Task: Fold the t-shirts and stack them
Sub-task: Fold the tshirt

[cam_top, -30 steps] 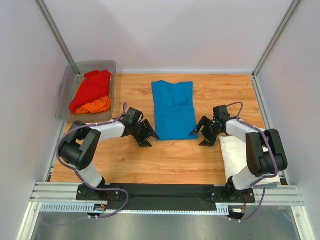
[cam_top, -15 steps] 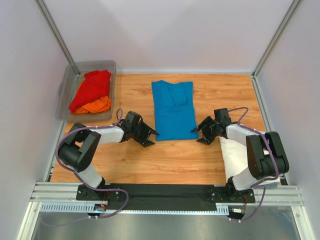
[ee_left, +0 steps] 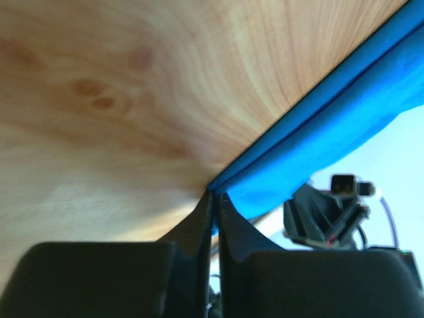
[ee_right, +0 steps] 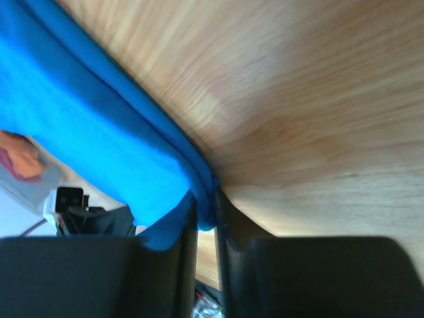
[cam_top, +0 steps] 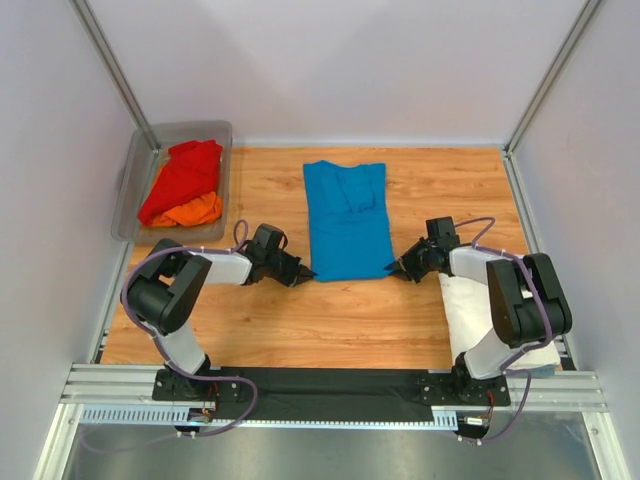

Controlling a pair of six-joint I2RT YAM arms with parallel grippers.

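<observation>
From my remote station: the blue t-shirt lies flat in the middle of the wooden table, folded into a narrow rectangle. Its long axis runs near to far, with the near end leaning slightly to the right. One short edge faces the arm bases and the other faces the far wall. A rumpled fold sits in its far half, and I cannot tell which end holds the collar.

The left gripper lies low on the table at the shirt's near-left corner. In the left wrist view its fingers are pressed almost together, with a sliver of blue hem pinched at the tips. The right gripper mirrors it at the near-right corner. In the right wrist view its fingers are clamped on a fold of the blue cloth, which bulges between them. Both arms reach inward from either side, forearms close to the table.

At the far left, a red t-shirt is heaped in a grey see-through tub, with an orange t-shirt bunched at the near end of the pile. A white t-shirt lies folded at the near right, partly under the right arm.
</observation>
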